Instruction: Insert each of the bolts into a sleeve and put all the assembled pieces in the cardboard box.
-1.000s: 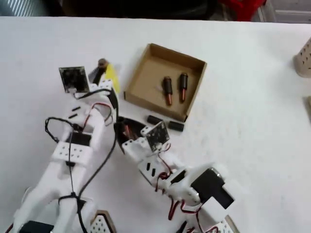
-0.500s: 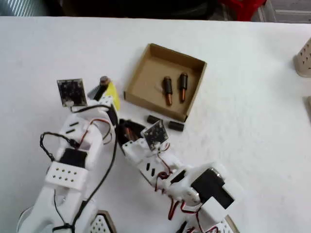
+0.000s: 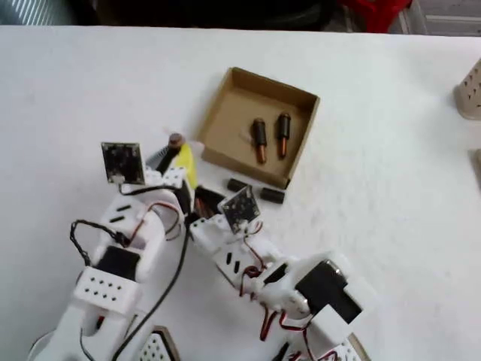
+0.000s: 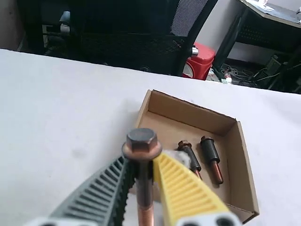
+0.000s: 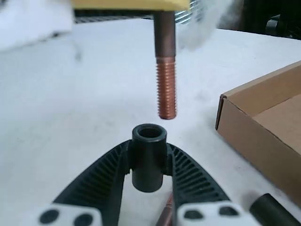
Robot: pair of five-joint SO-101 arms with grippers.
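Observation:
My left gripper [image 4: 141, 176] is shut on a copper bolt [image 4: 142, 174], head up, between its grey and yellow fingers; from above the bolt [image 3: 176, 141] sits left of the cardboard box [image 3: 225, 101]. In the right wrist view the bolt's threaded end [image 5: 165, 89] hangs just above a black sleeve [image 5: 149, 157], apart from its hole. My right gripper [image 5: 149, 169] is shut on that upright sleeve. Two assembled pieces [image 3: 259, 140] [image 3: 282, 134] lie inside the box. Two loose sleeves [image 3: 239, 185] [image 3: 272, 195] lie on the table by the box's near wall.
Another copper bolt [image 5: 163, 214] lies on the table beneath my right gripper. The cardboard box's corner [image 5: 235, 117] stands close beside the sleeve. A pale perforated object [image 3: 471, 92] sits at the table's right edge. White table stretches open on the far and right sides.
My left gripper has carried the bolt to the right and nearer, from beside the box's left corner to above the sleeve. The right arm has stayed still.

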